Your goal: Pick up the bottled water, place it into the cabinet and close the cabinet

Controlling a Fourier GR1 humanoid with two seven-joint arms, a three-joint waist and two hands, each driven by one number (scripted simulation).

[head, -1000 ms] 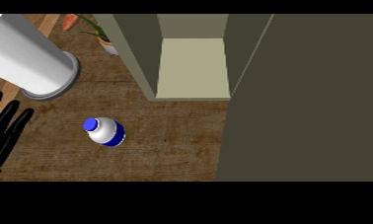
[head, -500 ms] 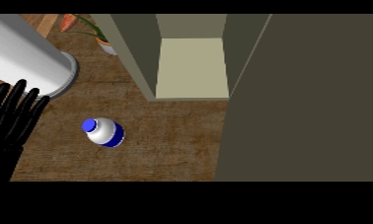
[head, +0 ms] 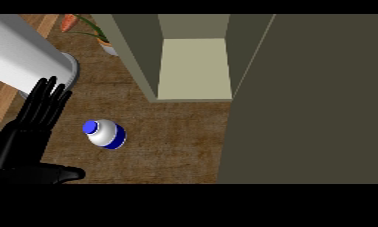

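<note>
While we are looking steeply down at the wooden counter [head: 170,146], we are seeing the bottled water [head: 105,133] standing upright on it at about eight o'clock from the view's centre, its blue cap showing on top. Our left hand [head: 29,126] is showing at the nine o'clock edge, fingers straight and close together, holding nothing; the thumb is jutting out low at seven o'clock. A strip of bare counter is lying between the fingertips and the bottle, so they are near but apart. Our right hand is not showing.

At twelve o'clock the cabinet [head: 193,68] is standing open, its pale floor showing between two walls. The cabinet door [head: 303,101] is filling the three o'clock side from top to bottom, its edge running down beside the opening. Open counter is stretching from the bottle toward one o'clock up to the cabinet's front lip. A white cylinder [head: 29,58] is standing at ten o'clock, just beyond the fingertips, and a potted plant [head: 100,33] is sitting at eleven o'clock beside the cabinet's left wall.

Compared with half a second ago, our left hand is reaching farther into view and toward the bottle, while the bottle is staying put.
</note>
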